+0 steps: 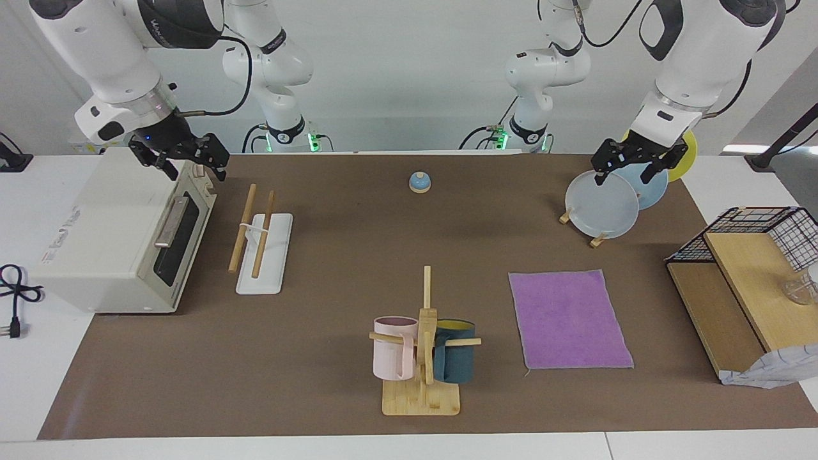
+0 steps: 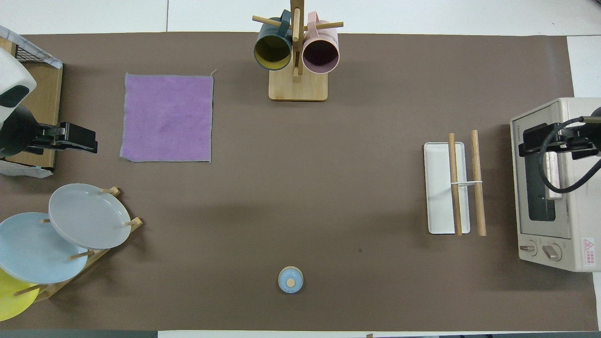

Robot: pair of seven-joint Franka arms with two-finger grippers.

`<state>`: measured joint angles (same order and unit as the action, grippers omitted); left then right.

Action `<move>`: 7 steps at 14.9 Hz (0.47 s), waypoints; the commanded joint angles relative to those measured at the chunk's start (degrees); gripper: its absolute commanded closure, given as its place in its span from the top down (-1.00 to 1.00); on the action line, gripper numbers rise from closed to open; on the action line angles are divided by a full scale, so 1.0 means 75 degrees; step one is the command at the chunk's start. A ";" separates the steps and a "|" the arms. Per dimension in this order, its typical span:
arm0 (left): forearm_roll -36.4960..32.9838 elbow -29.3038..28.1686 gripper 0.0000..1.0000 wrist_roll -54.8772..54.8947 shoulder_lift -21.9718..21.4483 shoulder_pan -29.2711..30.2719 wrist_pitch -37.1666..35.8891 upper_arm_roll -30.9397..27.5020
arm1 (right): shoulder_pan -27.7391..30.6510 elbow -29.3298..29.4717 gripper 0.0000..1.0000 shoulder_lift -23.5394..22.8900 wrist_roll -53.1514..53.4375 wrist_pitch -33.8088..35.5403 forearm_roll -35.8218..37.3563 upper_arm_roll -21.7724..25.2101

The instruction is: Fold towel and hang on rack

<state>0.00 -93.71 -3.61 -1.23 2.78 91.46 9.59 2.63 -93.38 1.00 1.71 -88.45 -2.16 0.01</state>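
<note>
purple towel (image 1: 569, 319) lies flat; facing view shows left end effector (image 1: 634, 167) and right end effector (image 1: 182, 160) open, empty.

**Little Legible Lettering**

The toaster oven (image 2: 556, 183) carries a red triangular warning sign on a white sticker with small print too fine to read, at its front corner beside the knobs. Faint grey lettering shows on its top (image 1: 64, 239), unreadable. A dark band on the right arm (image 1: 172, 25) bears white lettering, also illegible.
</note>
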 commanded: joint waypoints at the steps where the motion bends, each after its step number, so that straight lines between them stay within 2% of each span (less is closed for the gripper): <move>1: 0.0059 -0.0220 1.00 0.0130 -0.0234 0.0039 -0.0054 -0.0036 | 0.0060 -0.0100 1.00 0.0077 -0.0146 -0.0020 -0.0099 -0.0013; 7: 0.0059 -0.0314 1.00 0.0072 -0.0281 0.0039 0.0614 -0.0036 | 0.0060 -0.0100 1.00 0.0077 -0.0146 -0.0020 -0.0099 -0.0013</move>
<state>0.00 -93.71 -3.55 -1.49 2.76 94.08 9.56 2.63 -93.38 1.00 1.71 -88.45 -2.16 0.01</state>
